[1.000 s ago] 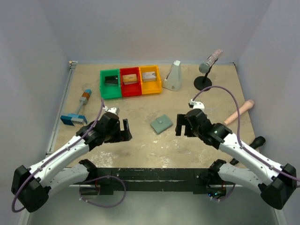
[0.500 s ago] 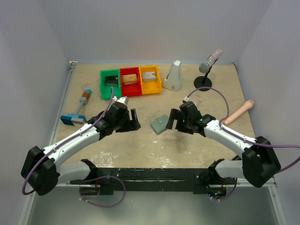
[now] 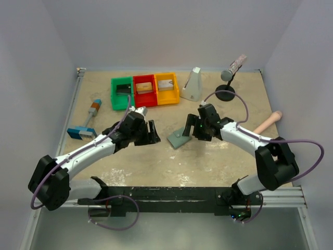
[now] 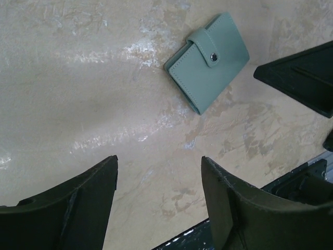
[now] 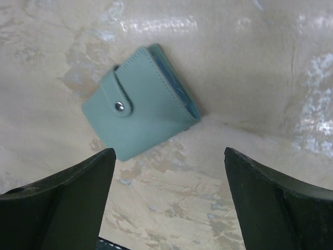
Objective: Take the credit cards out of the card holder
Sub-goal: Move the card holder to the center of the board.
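Left claw [image 3: 152, 133] first: your fingers stand apart with nothing between them. In the left wrist view they [image 4: 158, 208] frame only bare table [image 4: 78, 94], and the card holder [image 4: 208, 61] lies ahead of them, up and to the right, well clear of both tips.

Moving right, the card holder [image 3: 179, 138] sits on the table [image 3: 156, 164] between your two claws, closer to the right one. It is folded shut, with the snap tab fastened over its blue-grey cover. In the right wrist view a darker blue edge shows along one side of the holder [image 5: 138, 109].

Your right claw [image 3: 192, 129] is spread wide too and holds nothing. From above, its tips are just beside the holder's far right corner. In its own camera the holder lies ahead of the claw [image 5: 166, 200], not between the fingers.

Across the back, from the left, you have a blue-headed brush [image 3: 85, 126], then a green bin [image 3: 114, 97], a red bin [image 3: 145, 103] and a yellow bin [image 3: 167, 100] touching in a row. Each bin holds a small flat thing, too small to tell what. Further right are a white wedge-shaped object [image 3: 192, 86], a grey cylinder on a black stand [image 3: 232, 69] and a pale handle [image 3: 266, 124].
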Robot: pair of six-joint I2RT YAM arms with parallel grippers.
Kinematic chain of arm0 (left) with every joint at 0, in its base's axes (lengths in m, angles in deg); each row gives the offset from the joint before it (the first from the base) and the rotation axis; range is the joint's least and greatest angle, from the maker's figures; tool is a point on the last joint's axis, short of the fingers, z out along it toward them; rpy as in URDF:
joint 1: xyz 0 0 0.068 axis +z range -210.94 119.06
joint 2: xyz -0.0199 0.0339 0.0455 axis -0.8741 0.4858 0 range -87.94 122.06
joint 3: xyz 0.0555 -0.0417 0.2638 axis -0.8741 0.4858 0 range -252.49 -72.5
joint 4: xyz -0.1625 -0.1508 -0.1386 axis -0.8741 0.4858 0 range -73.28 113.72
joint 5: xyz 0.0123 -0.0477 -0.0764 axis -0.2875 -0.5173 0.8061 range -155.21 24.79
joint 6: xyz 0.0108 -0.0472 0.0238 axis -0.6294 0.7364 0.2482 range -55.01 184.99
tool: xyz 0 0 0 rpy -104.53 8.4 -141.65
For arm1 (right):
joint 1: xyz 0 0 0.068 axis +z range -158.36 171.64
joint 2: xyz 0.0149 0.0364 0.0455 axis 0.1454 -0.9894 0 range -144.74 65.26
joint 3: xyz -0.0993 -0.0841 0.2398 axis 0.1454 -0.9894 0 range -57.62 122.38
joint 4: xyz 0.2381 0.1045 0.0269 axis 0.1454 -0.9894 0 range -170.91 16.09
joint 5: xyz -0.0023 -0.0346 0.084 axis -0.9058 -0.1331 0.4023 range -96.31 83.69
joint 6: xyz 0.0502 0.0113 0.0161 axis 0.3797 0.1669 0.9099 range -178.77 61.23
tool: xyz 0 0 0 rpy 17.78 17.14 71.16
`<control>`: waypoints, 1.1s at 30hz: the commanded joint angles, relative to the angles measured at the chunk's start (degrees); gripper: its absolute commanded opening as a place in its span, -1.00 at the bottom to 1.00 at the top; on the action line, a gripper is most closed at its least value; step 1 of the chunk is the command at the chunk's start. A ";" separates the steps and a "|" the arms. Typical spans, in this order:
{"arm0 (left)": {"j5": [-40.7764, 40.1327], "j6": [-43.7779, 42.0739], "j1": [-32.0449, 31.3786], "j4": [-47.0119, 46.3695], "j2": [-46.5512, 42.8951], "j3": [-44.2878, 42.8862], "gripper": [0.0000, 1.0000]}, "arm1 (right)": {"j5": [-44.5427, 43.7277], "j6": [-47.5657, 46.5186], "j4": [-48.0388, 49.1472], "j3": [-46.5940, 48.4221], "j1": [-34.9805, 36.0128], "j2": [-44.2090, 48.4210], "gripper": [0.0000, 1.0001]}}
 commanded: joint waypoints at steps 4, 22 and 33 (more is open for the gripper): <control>4.05 3.54 0.30 -5.99 -4.00 6.82 0.37 | 1.11 -6.85 -0.09 8.67 -1.28 -3.72 0.79; 5.71 5.56 0.21 -7.57 -13.49 17.46 0.37 | 8.66 -6.51 3.95 8.87 -1.55 -12.70 0.13; 7.74 6.88 0.21 -13.11 -13.59 20.19 0.37 | 11.22 1.49 10.72 -1.07 1.16 -8.48 0.03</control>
